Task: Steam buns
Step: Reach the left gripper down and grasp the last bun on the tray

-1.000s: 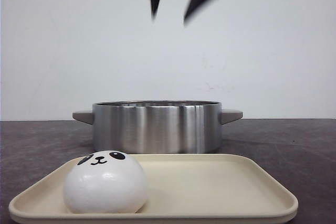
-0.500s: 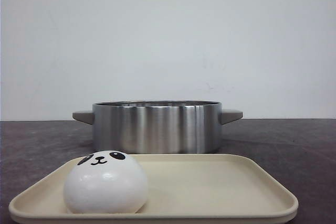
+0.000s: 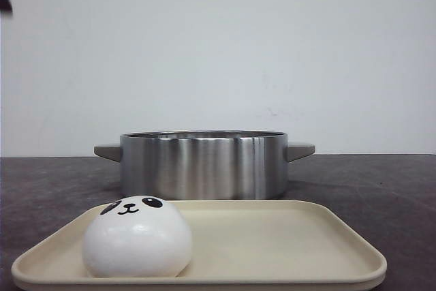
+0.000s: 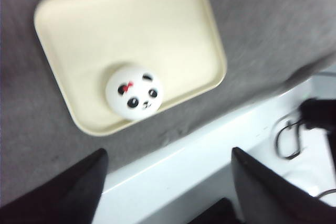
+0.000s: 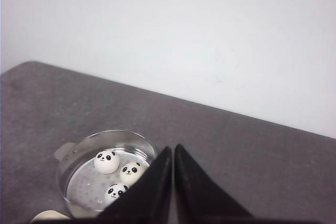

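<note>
one bun [image 3: 137,236] on the tray [image 3: 286,250] — three seemingly in the pot [image 5: 79,161] — left jaws wide, empty; right jaws closed, empty

Left gripper [image 4: 165,182] agape — right gripper [image 5: 173,153] closed, empty.

The front view sits low and close to the cream rectangular tray [image 3: 272,243], facing the steel pot [image 3: 204,165] at twelve o'clock. The left wrist view looks down, somewhat blurred, on that tray [image 4: 157,30]; the right wrist view sees the pot [image 5: 79,153] from high and afar.
</note>
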`<state>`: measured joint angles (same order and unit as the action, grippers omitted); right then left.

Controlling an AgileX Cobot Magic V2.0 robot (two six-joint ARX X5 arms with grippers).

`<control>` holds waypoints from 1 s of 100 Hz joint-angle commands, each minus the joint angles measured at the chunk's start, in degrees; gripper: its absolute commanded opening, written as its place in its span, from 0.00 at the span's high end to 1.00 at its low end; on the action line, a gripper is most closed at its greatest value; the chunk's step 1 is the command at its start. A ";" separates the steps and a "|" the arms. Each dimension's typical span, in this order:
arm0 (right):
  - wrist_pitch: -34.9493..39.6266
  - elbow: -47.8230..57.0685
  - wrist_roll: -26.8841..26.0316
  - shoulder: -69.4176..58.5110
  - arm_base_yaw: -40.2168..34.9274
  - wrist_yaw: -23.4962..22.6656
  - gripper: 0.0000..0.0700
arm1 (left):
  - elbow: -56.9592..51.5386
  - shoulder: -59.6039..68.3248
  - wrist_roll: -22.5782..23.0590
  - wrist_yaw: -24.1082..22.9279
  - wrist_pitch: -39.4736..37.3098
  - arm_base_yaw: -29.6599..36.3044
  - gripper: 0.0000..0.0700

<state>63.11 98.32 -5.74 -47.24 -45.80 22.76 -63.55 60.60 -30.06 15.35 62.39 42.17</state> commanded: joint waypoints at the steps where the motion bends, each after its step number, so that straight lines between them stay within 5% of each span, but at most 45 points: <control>1: 0.07 0.22 0.57 0.33 -0.63 0.22 1.00 | -0.04 2.62 -3.34 -3.37 -1.40 2.34 0.00; 13: 0.63 0.24 0.09 1.49 -0.61 0.22 1.00 | 0.02 7.96 -5.14 -8.07 -3.80 5.66 0.00; 48: 1.05 0.24 -0.28 1.66 -0.61 0.17 1.00 | 0.02 20.59 -5.75 -7.87 -6.78 10.01 0.00; 70: 1.73 0.24 -1.22 1.66 -0.61 0.17 1.00 | 0.02 23.78 -10.80 -7.67 -10.27 10.03 0.00; 100: 2.21 0.24 -1.36 1.66 -0.61 0.17 1.00 | 0.02 29.44 -10.05 -7.17 -8.37 10.10 0.00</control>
<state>65.43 97.71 -6.31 -45.34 -45.80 22.76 -62.98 88.49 -40.03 7.86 54.17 51.57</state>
